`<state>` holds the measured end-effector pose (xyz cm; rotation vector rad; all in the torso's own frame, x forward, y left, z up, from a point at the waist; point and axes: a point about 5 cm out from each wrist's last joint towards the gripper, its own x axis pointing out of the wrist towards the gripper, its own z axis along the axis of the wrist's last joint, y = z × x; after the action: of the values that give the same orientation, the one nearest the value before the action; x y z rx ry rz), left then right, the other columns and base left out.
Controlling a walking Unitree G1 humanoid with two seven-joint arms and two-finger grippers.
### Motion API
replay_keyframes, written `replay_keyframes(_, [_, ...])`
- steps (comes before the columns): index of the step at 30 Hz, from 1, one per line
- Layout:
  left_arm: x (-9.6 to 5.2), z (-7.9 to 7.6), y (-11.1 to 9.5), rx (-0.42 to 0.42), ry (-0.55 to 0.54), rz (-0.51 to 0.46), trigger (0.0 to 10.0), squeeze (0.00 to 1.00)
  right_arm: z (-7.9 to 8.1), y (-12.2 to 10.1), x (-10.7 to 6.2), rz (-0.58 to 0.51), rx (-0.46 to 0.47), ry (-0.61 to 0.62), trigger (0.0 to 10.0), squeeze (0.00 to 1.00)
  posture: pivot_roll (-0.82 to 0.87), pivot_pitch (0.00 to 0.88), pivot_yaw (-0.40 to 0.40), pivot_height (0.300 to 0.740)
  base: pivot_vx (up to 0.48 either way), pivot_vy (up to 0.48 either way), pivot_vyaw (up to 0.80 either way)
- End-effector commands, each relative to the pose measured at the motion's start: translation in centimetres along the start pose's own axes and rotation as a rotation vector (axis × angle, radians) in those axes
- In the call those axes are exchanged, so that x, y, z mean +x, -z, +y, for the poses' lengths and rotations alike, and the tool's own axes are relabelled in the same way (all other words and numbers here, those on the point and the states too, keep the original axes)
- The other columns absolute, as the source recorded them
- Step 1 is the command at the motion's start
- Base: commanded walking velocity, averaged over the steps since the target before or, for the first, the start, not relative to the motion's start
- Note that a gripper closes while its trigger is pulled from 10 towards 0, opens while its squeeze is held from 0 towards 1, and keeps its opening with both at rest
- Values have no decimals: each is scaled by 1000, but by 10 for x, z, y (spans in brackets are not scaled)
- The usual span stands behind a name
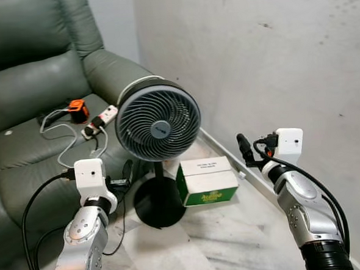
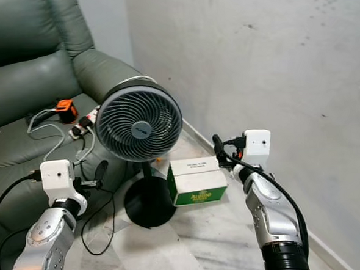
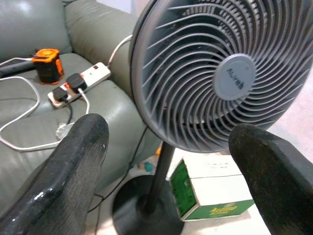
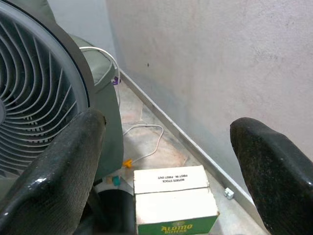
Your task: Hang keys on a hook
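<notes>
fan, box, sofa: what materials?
Fan: looks like moulded plastic, matte grey grille, dark rim, on a black pole and round base.
Box: cardboard, white top, glossy green printed sides, crisp folded edges.
Sofa: dark green leather or faux leather; soft sheen and creases, cannot tell which.

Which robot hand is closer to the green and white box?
Right. The right gripper hangs well above the box, toward the wall. The left gripper is farther off, across the fan's stand.

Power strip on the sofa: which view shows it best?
Left wrist view: the power strip is large and sharp, with its plugs and white cable visible. Both eye views show it smaller, on the sofa seat behind the fan. The right wrist view faces the wall.
</notes>
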<state>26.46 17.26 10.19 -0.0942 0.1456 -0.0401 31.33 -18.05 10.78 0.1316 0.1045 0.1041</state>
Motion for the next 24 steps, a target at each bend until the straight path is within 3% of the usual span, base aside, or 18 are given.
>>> replay_keyframes(1, [-1,0,0,8,14,5,10000,0,0,2,0,10,-6,-3,10000,0,107,60,-58,740,0,0,0])
replay_keyframes(19, [0,-2,-5,21,21,-19,10000,0,-1,1,1,10,-11,7,10000,0,106,72,-57,740,0,0,0])
replay_keyframes(24, [1,-1,-5,23,12,-17,10000,0,-2,0,2,9,-10,11,10000,0,104,73,-59,740,-250,0,0])
